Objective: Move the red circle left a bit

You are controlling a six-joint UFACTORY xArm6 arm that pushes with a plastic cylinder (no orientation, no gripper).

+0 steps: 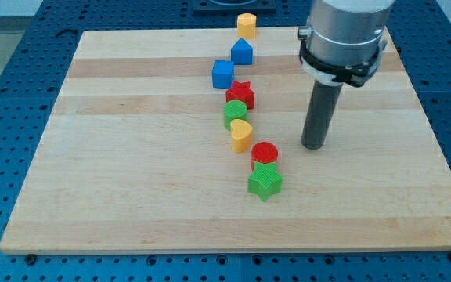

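Note:
The red circle (pixel 265 153) lies on the wooden board (pixel 131 157), right of centre, touching the green star (pixel 265 182) just below it. My tip (pixel 312 146) rests on the board to the right of the red circle, a short gap away and a little higher in the view. The rod rises from it to the grey arm body (pixel 343 35) at the view's top.
A chain of blocks runs up from the red circle: yellow heart (pixel 242 135), green circle (pixel 236 112), red star (pixel 241 94), blue cube (pixel 223 74), blue pentagon-like block (pixel 242 51), yellow block (pixel 247 24) at the board's top edge.

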